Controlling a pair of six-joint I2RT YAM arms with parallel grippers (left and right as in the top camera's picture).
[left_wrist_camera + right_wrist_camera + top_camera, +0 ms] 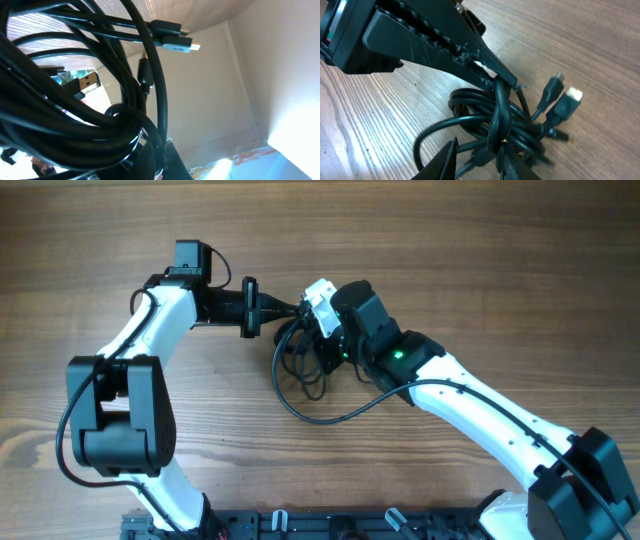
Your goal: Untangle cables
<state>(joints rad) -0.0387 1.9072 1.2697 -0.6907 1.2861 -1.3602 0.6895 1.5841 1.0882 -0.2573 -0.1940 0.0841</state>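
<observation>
Wooden table (500, 260) lies beneath the cables (500, 120). Left of the cables, the left gripper (501, 81) is clamped on a strand. Right of them, the right gripper (480, 162) straddles a strand, jaws apart. A hard pull could cinch the knot.

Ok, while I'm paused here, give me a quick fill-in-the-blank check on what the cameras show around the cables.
The tool pinched shut on the cables belongs to the ___ arm.
The table under them is made of ___.
The light on the right arm glows ___.
Missing words: left; wood; green.
</observation>
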